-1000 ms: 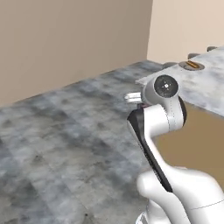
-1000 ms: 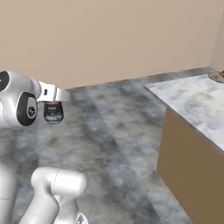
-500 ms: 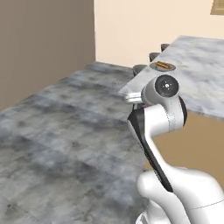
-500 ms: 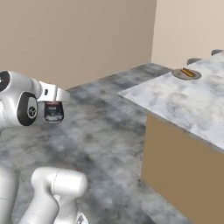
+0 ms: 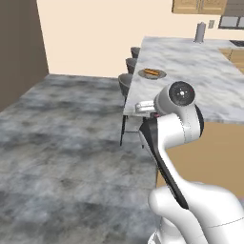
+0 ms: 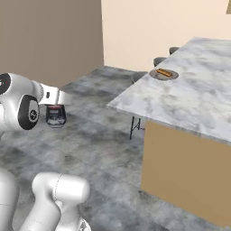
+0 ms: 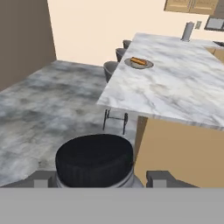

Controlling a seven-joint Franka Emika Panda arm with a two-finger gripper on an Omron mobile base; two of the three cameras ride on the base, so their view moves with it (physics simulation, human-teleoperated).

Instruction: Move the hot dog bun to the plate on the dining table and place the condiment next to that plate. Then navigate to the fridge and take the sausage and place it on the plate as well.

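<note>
One condiment point(image 6: 55, 115) bottle is in play, dark-bodied with a reddish label band and a broad black ribbed cap point(image 7: 94, 159). It hangs upright in the gripper point(image 6: 55, 118), carried in the air over the grey mottled floor point(image 5: 57, 143), well short of the table. The two fingers point(image 7: 40, 179) sit at either side of the bottle just below the cap, clamped against it.

One dining table point(image 7: 175, 87) stands ahead to the right, a long white slab with grey veins on a tan wood base point(image 6: 185, 176). On its near-left part rests one plate point(image 7: 139, 64), round and grey-brown with a paler rim, close to the table's left edge. One hot dog bun point(image 7: 138, 61) lies on that plate, small, orange-brown and elongated.

Three grey stools point(image 5: 126, 82) line the table's left side, one behind the other. At the far end of the top stands one grey upright cylinder point(image 5: 200, 32). Wooden cabinets point(image 5: 196, 5) hang on the cream wall beyond.
</note>
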